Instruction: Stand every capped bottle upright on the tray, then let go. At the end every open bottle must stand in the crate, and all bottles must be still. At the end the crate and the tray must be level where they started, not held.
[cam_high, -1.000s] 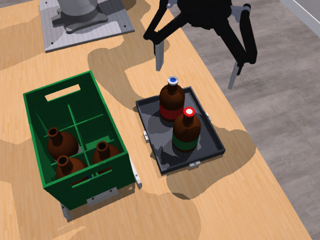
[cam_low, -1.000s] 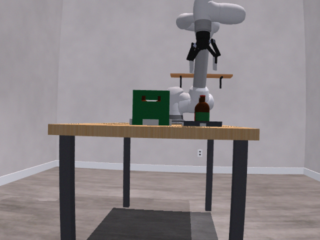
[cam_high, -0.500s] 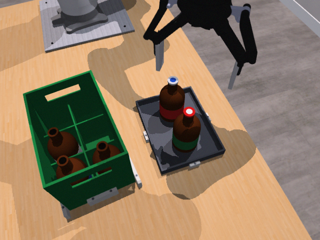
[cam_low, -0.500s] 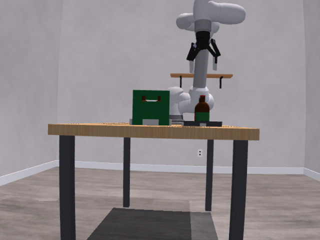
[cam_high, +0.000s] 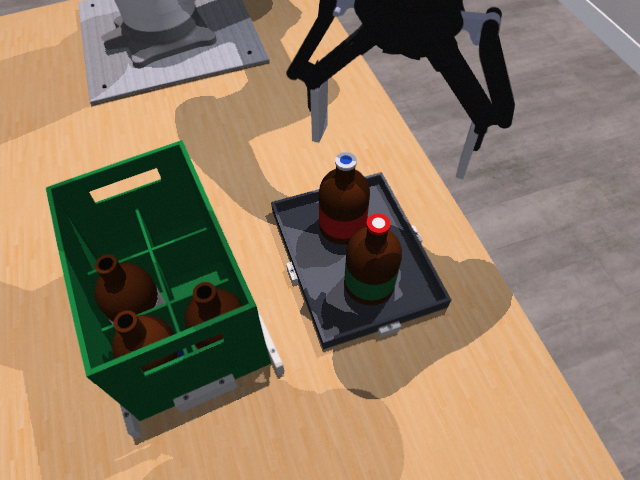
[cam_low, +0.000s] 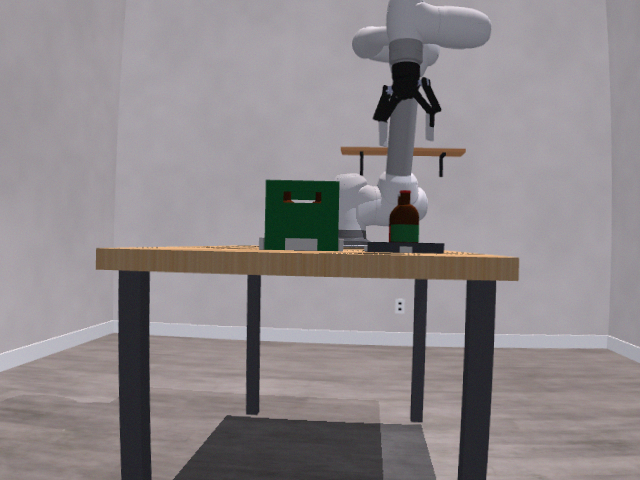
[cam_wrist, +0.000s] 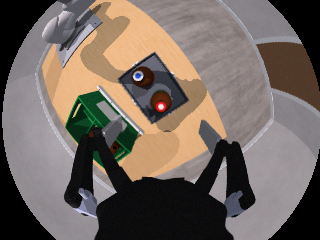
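A brown bottle with a blue and white cap and red label (cam_high: 343, 206) (cam_wrist: 144, 77) stands upright on the dark tray (cam_high: 440, 305) (cam_low: 377, 248). A brown bottle with a red and white cap and green label (cam_high: 372, 263) (cam_low: 403, 222) (cam_wrist: 161, 100) stands upright beside it on the tray. Three brown open bottles stand in the green crate: one (cam_high: 125, 291) in a middle compartment, one (cam_high: 142, 338) and one (cam_high: 212, 310) at the near end. Their lower parts are hidden by the crate (cam_high: 129, 397) (cam_low: 302, 222). Crate and tray sit level. My gripper (cam_high: 390, 159) (cam_low: 406, 135) (cam_wrist: 161, 124) is open and empty, high above the tray.
Light grey brackets (cam_high: 205, 392) (cam_high: 271, 346) stand at the crate's foot, and small ones (cam_high: 389, 329) (cam_high: 292, 273) at the tray's sides. The robot's base plate (cam_high: 170, 77) is at the back of the table (cam_low: 310, 262). A wall shelf (cam_low: 454, 152) is behind the arm.
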